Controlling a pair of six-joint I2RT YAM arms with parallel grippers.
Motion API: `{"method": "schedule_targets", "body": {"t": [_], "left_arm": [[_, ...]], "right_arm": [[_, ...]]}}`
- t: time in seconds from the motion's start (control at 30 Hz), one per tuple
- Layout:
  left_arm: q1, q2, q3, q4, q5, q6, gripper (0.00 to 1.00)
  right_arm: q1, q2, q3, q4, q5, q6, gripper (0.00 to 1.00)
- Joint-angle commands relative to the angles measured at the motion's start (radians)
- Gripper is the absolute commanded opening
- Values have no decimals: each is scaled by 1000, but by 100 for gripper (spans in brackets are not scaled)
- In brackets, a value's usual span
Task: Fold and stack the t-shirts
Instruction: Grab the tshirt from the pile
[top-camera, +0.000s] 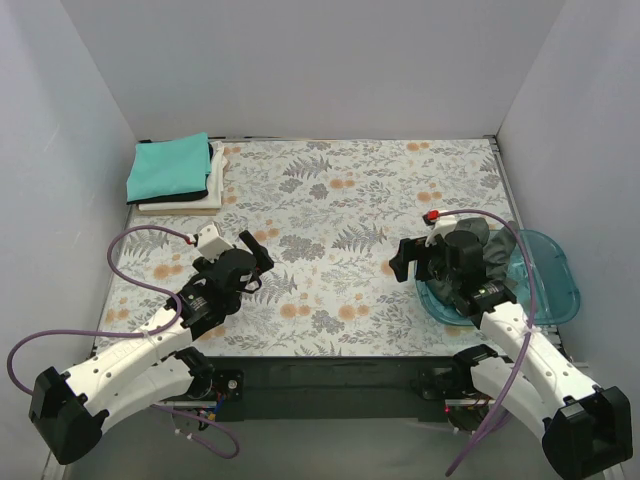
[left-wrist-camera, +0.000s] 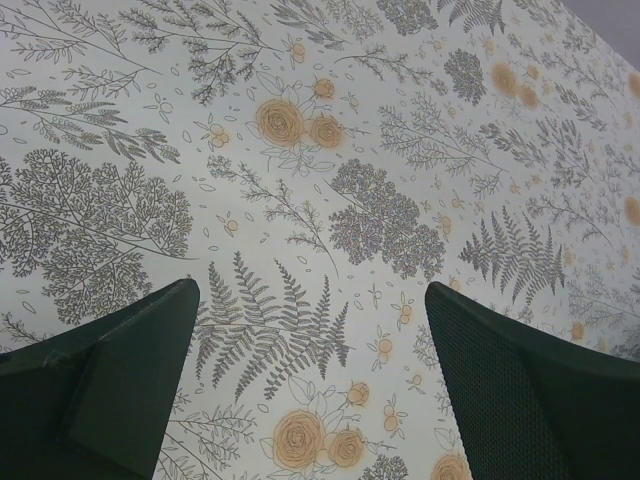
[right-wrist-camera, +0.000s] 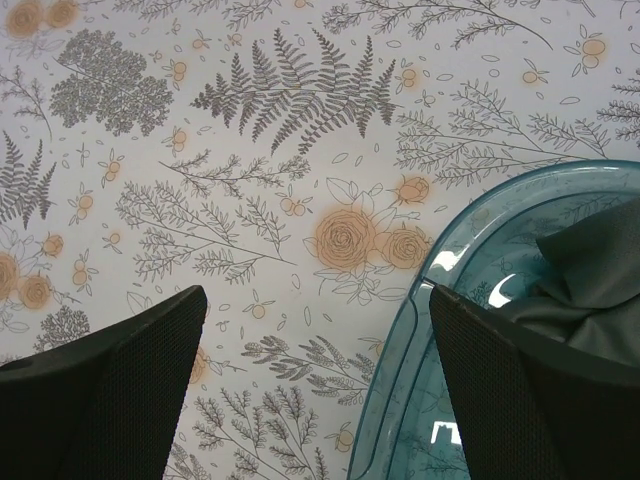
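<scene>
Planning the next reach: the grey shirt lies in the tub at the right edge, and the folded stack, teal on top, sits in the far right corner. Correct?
Not quite. The top external view shows the folded stack, teal shirt on top, in the far left corner. The grey shirt does lie in the tub.

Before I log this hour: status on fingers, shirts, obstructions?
Both open, empty: left fingers, right fingers. Grey shirt bunched in tub, right side; folded stack far left corner. Nothing blocking.

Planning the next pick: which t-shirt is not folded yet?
The dark charcoal-grey fabric t-shirt, crumpled in the translucent blue-green plastic tub on the right. The teal shirt, black shirt and cream-white shirt lie folded in the far-left stack.
</scene>
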Motion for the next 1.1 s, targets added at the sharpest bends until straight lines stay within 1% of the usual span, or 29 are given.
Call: {"method": "schedule_targets", "body": {"t": [0.0, 0.1, 0.13, 0.33, 0.37, 0.4, 0.47, 0.5, 0.53, 0.57, 0.63, 0.67, 0.83, 0.93, 1.07], "left_arm": [[-6, -5, 0, -11, -10, 0, 96], [-6, -11, -3, -11, -6, 0, 96], [-6, -16, -5, -10, -1, -3, 96], [-6, -30, -2, 4, 7, 14, 96], [-6, -33, -2, 4, 8, 13, 96], [-6, -36, -5, 12, 8, 17, 96], [-6, -36, -6, 26, 8, 26, 96], [-6, -39, -6, 27, 7, 28, 96], [-6, -39, -6, 26, 7, 32, 96], [-6, -42, -12, 24, 7, 29, 96], [-6, -50, -22, 27, 10, 23, 96], [-6, -51, -23, 27, 8, 23, 96], [-6, -59, -29, 39, 5, 28, 96], [-6, -51, -26, 38, 4, 37, 97], [-6, -57, -31, 43, 16, 28, 97]], "right_arm": [[0, 12, 22, 43, 16, -1, 98], [0, 29, 45, 43, 52, 14, 98], [-1, 33, 55, 42, 86, 22, 98], [-1, 69, 126, -16, 342, 112, 98], [-4, 82, 141, -30, 433, 131, 98], [-18, 95, 169, -49, 478, 138, 99], [-46, 108, 201, -76, 496, 148, 98], [-69, 116, 216, -92, 491, 160, 98], [-125, 125, 232, -111, 474, 160, 98], [-157, 145, 250, -113, 420, 158, 98], [-240, 162, 261, -118, 361, 155, 98], [-260, 174, 264, -125, 333, 158, 98], [-375, 214, 261, -129, 321, 161, 98], [-473, 242, 261, -129, 261, 163, 98], [-511, 280, 267, -118, 215, 148, 98]]}}
